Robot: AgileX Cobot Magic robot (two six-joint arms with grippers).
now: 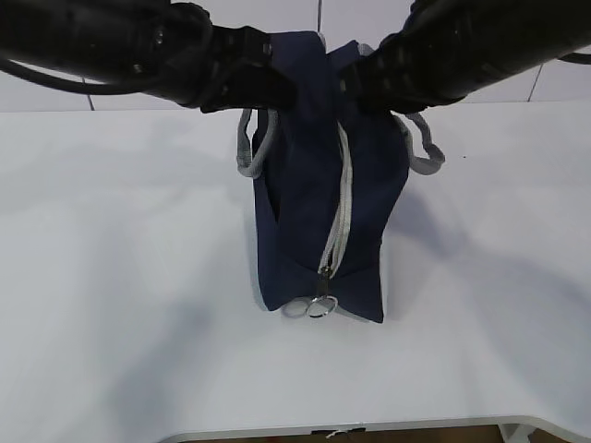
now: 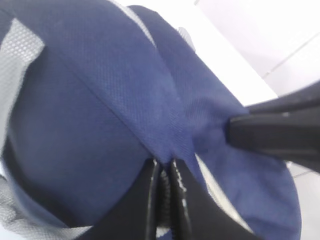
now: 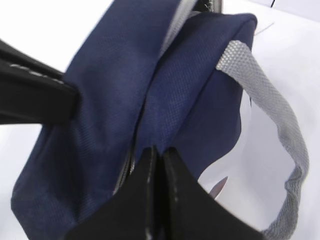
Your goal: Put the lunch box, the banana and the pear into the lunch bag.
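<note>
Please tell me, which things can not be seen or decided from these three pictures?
- Inside of the lunch bag: hidden in every view by its navy fabric, so the contents are unknown.
- Zipper's top end: exterior view, covered by the folded fabric.
- Left gripper and right gripper: exterior view, only partly visible.
- Grey handle: right wrist view, cut off by the bottom edge.

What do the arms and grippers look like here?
Both arms are black and bulky, with a black cable looping below the left arm. Left gripper and right gripper have glossy black, flat tapering fingers. No markings legible.
</note>
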